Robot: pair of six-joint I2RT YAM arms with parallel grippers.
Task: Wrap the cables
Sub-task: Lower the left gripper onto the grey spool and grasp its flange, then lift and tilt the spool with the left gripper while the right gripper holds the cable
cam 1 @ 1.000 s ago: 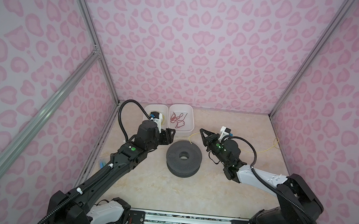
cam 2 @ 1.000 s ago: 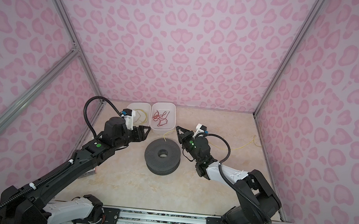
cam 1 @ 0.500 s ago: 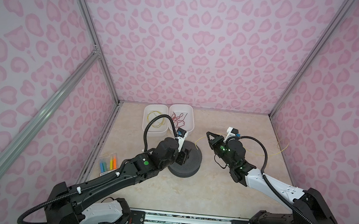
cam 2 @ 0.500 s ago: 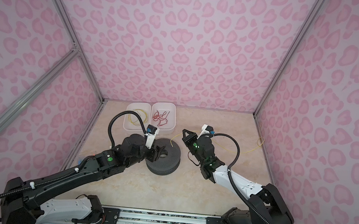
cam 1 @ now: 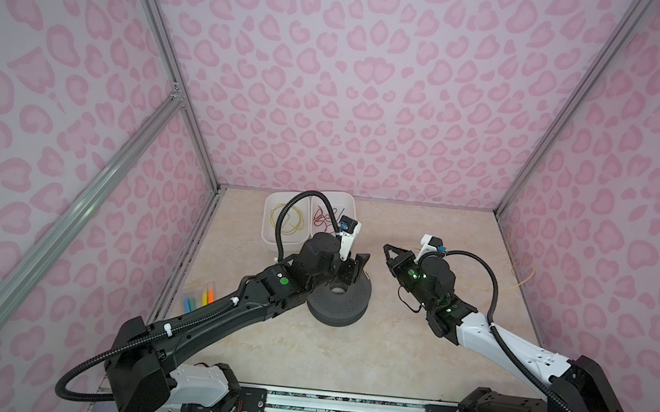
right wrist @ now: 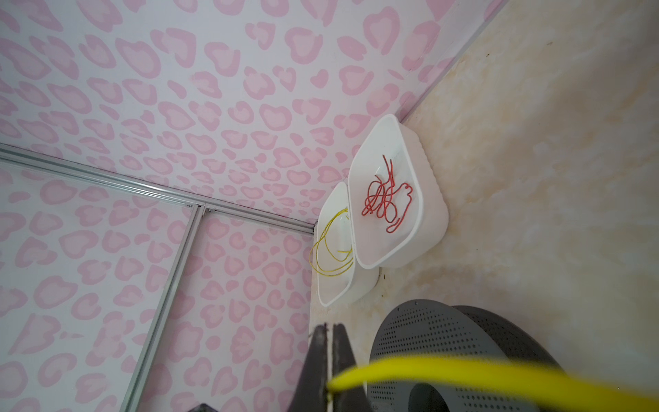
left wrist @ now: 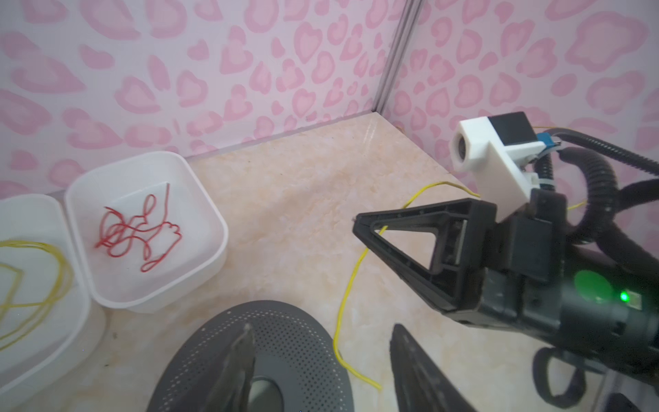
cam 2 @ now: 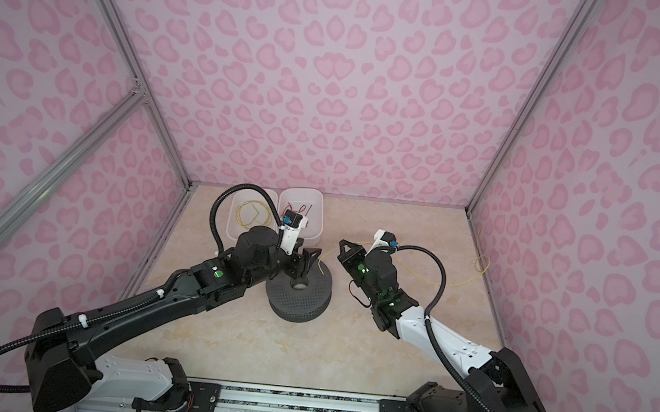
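The yellow cable (left wrist: 347, 292) is pinched in the right gripper (left wrist: 360, 228), whose jaws are pressed flat together on it. This is borne out in the right wrist view, where the yellow cable (right wrist: 428, 371) is seen leaving the closed tips. The left gripper (left wrist: 321, 326) is held over the grey perforated spool (left wrist: 285, 342). Its jaws are set moderately wide, and nothing is gripped between them.

From the right gripper's tips the short free length is led down toward the spool's rim, so its long axis runs from that claw to the spool. Its tail ends in the gap between the left gripper's fingers (left wrist: 242, 356), closer to the finger on the right gripper's side. Whether the tail touches the rim cannot be told. The longer remainder is trailed behind the right gripper across the table (cam 2: 304, 350) toward the right wall, as shown in a top view (cam 2: 458, 285).

The left gripper is judged the nearer to the tail, so the coming move probably depends on that end being caught or pinned at the spool.

Further coiled yellow cables (left wrist: 66, 274) are kept in a white tray (left wrist: 28, 221), and red wires (left wrist: 139, 232) in the neighbouring tray (left wrist: 178, 289).
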